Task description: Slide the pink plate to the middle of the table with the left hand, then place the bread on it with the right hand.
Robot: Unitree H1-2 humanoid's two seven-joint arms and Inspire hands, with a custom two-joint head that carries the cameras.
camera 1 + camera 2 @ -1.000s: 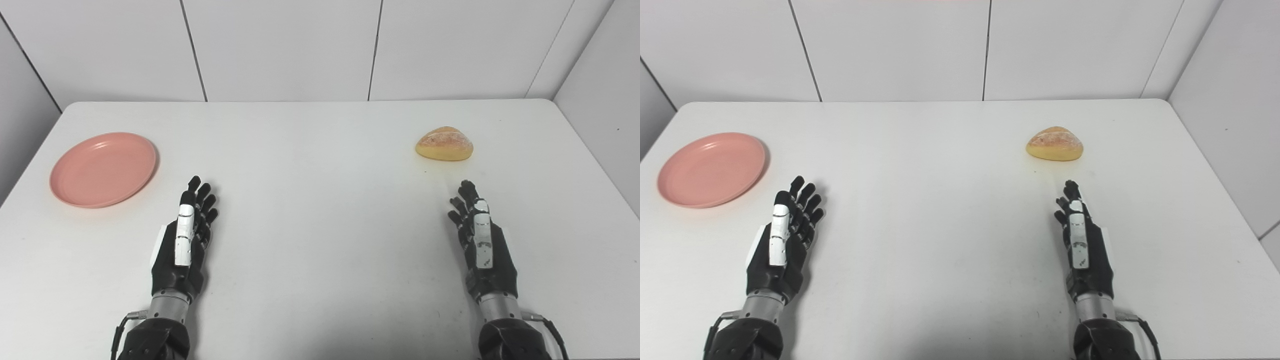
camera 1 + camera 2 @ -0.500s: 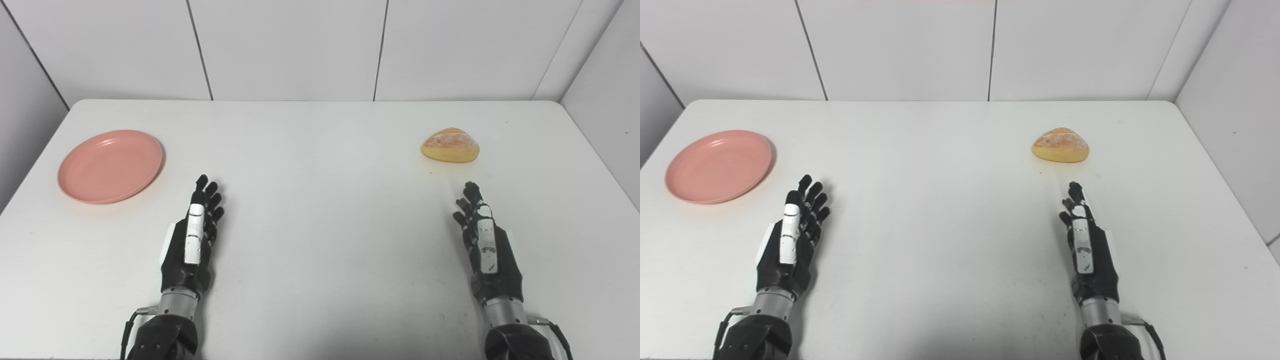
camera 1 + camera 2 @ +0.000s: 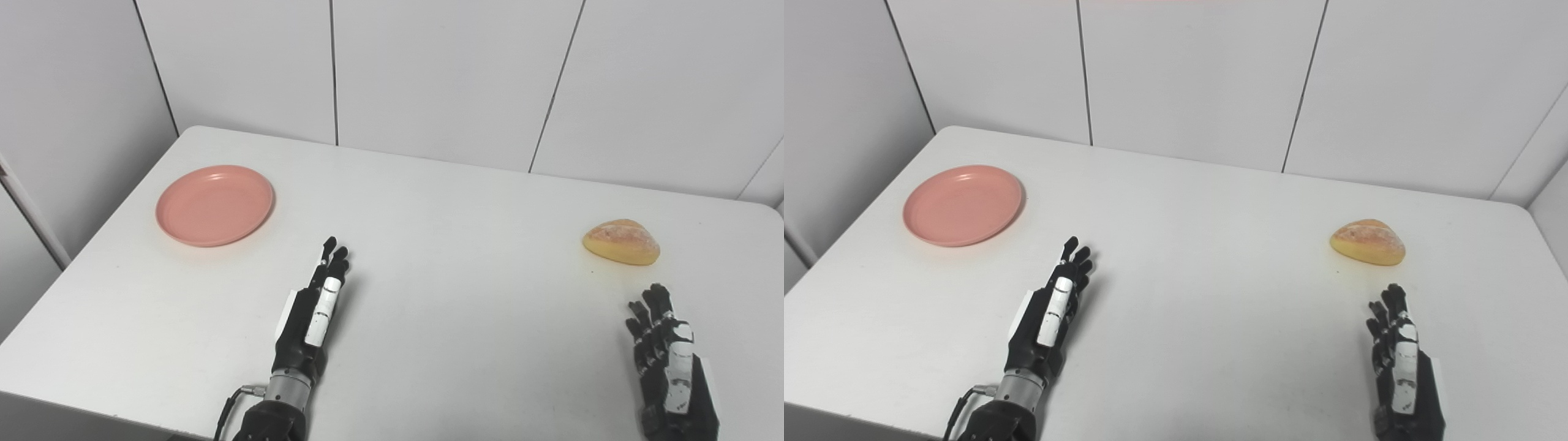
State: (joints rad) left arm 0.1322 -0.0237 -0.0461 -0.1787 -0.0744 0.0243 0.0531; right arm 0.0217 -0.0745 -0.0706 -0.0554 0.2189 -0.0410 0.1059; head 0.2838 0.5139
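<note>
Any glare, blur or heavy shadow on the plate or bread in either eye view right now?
Left eye view: plate and bread are sharp and evenly lit, with only thin soft shadows; the table shows no glare. Right eye view: the same, and the left hand casts a faint shadow to its right.

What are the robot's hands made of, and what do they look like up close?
Both the left hand and the right hand are black, with jointed fingers and a white strip along one digit. The left hand has a white side panel, a silver metal wrist and a thin black cable at the dark forearm.
</note>
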